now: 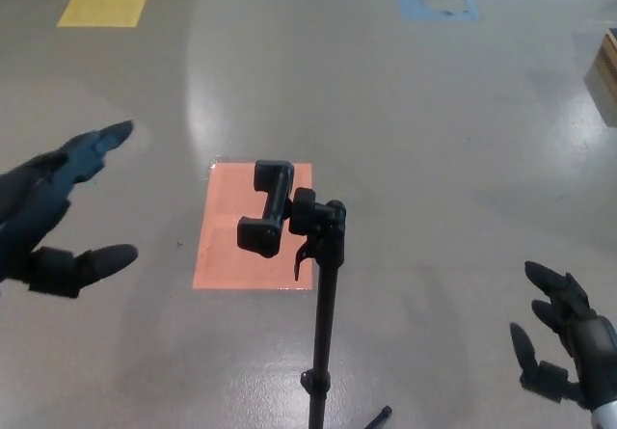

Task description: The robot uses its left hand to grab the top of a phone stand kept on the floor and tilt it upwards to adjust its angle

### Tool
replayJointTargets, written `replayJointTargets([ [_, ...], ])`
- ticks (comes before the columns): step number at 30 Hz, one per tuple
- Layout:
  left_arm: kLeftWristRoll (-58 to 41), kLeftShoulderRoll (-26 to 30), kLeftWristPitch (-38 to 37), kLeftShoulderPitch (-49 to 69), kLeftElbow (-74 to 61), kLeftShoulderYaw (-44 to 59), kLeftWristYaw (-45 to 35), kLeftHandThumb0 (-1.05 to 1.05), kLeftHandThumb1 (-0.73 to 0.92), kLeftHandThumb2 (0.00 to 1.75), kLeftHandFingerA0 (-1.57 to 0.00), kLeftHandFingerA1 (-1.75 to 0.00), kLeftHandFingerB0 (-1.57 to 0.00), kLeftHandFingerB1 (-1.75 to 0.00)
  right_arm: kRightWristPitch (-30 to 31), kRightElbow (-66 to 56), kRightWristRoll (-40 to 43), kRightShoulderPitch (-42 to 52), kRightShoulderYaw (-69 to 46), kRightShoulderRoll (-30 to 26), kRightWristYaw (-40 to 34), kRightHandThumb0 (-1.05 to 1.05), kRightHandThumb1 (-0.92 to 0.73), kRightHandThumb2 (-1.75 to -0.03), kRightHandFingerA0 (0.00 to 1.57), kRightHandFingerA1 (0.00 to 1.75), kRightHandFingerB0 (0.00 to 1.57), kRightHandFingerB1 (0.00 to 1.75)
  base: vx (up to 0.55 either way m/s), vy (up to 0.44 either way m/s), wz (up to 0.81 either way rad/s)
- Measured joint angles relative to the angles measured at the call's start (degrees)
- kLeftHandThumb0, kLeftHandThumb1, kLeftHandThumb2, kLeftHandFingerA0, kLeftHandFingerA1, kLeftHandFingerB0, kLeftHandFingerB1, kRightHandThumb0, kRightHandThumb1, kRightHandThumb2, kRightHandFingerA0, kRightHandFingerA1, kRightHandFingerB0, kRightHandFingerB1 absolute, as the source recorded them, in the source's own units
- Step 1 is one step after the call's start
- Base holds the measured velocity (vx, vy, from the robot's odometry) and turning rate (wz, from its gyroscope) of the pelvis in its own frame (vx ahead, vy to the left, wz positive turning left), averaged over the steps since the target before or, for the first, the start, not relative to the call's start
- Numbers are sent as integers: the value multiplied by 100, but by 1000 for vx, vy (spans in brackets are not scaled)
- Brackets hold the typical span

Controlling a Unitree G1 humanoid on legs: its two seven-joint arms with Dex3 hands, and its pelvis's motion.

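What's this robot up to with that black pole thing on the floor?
That is a phone stand standing on the floor, its empty phone clamp at the top over an orange floor patch. The robot's left hand is open, fingers spread, off to the side of the clamp and not touching it. The right hand hangs low and open, holding nothing. Nothing has been gripped yet.

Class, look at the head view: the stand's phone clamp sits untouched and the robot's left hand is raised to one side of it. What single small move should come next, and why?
Probably carry the left hand rightward toward the phone clamp at the top of the stand. The hand is open, fingers spread, and a clear gap of floor separates it from the clamp, so nothing is gripped yet. The right hand sits low and away.
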Motion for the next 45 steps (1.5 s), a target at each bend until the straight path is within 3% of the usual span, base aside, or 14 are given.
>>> replayJointTargets([
  [1,96,22,-20,-84,-11,-84,27,-89,74,64,-24,-30,0,-19,-9,3,-1,-29,0,0,0,-35,-56,-111,1,47,0,48,0,0,0],
  [3,214,43,-36,-186,-14,-198,66,-87,58,96,-18,-42,-1,-18,-17,8,0,-60,-1,0,0,-35,-56,-111,1,47,0,48,0,0,0],
  [4,305,56,-52,-265,-14,-284,100,-91,76,63,-25,-29,0,-18,-22,10,-1,-80,0,0,0,-35,-56,-111,1,48,0,48,0,0,0],
  [5,374,65,-58,-317,-13,-342,120,-91,76,63,-25,-29,0,-18,-25,12,-1,-91,0,0,0,-35,-56,-111,1,48,0,48,0,0,0],
  [6,442,75,-67,-369,-12,-407,145,-93,63,98,-20,-43,0,-9,-29,14,0,-102,0,0,0,-35,-56,-111,1,48,0,48,0,0,0],
  [35,2372,654,-612,-2502,1321,-2270,1482,-96,65,94,-16,-31,0,0,-108,305,6,-714,-13,-2,0,-35,-56,-111,0,47,0,47,0,0,0],
  [36,2435,683,-660,-2595,1431,-2341,1584,-82,72,62,-15,-26,0,0,-110,314,6,-720,-12,-2,0,-35,-56,-111,1,47,0,47,0,0,0],
  [37,2460,694,-680,-2631,1471,-2371,1625,-82,72,62,-15,-26,0,0,-111,317,6,-721,-12,-2,-1,-35,-56,-111,1,47,0,47,0,0,0],
  [38,2485,704,-700,-2664,1508,-2397,1663,-91,62,96,-6,-27,0,-8,-113,320,5,-722,-12,-2,-1,-35,-57,-111,1,47,0,47,0,0,0],
  [40,2615,760,-818,-2822,1667,-2522,1852,-100,68,97,-13,-24,0,0,-124,323,6,-721,-11,-1,-1,-34,-56,-111,1,47,1,47,0,0,0],
  [41,2655,780,-857,-2866,1707,-2561,1909,-100,68,97,-7,-20,0,-1,-129,323,6,-721,-11,-1,-1,-67,-88,-65,24,33,14,27,0,0,0],
  [42,2717,818,-918,-2939,1782,-2628,2009,-100,68,97,-7,-20,0,-1,-138,323,6,-719,-12,-1,-1,-67,-88,-65,24,33,14,27,0,0,0],
  [43,2761,847,-960,-2992,1842,-2679,2084,-102,69,98,-10,-10,0,0,-143,323,6,-718,-13,-2,-1,-34,-57,-111,0,47,0,47,0,0,0],
  [45,2841,883,-1025,-3072,1932,-2746,2204,-101,68,97,-7,-10,0,-1,-151,323,7,-715,-13,-2,-1,-34,-57,-111,0,47,0,47,0,0,0],
])
